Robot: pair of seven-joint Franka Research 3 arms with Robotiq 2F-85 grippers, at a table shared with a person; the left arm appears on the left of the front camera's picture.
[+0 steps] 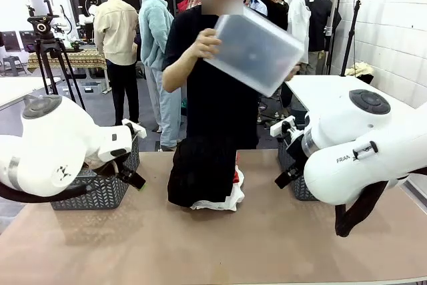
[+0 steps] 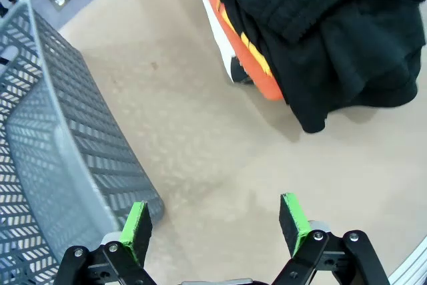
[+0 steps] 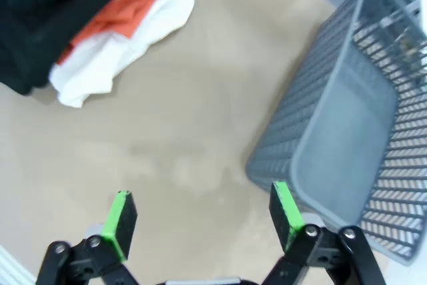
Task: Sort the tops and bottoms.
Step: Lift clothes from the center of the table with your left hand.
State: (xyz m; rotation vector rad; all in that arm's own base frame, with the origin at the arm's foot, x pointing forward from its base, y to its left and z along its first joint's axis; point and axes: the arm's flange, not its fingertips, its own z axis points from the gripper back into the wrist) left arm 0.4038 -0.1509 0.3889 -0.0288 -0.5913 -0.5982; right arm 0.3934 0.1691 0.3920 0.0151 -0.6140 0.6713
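Note:
A heap of clothes lies at the far middle of the table. A black garment (image 1: pixel 200 168) drapes over the top, and white tops (image 1: pixel 223 199) with a strip of orange-red cloth (image 1: pixel 237 177) stick out underneath. In the left wrist view the black cloth (image 2: pixel 333 45) covers an orange-red top (image 2: pixel 250 55) and a white one (image 2: pixel 215 26). My left gripper (image 2: pixel 215 225) hangs open over bare table beside the left basket. My right gripper (image 3: pixel 202 217) is open too and empty, with the white top (image 3: pixel 127 55), the orange-red cloth (image 3: pixel 130 6) and the black cloth (image 3: pixel 47 18) ahead of it.
A dark grey lattice basket (image 1: pixel 100 191) stands at the left and a second basket (image 1: pixel 293 175) at the right. Behind the heap, a person in black holds a translucent grey bin (image 1: pixel 257 48) tilted up. Bare brown table (image 1: pixel 213 251) stretches toward the front.

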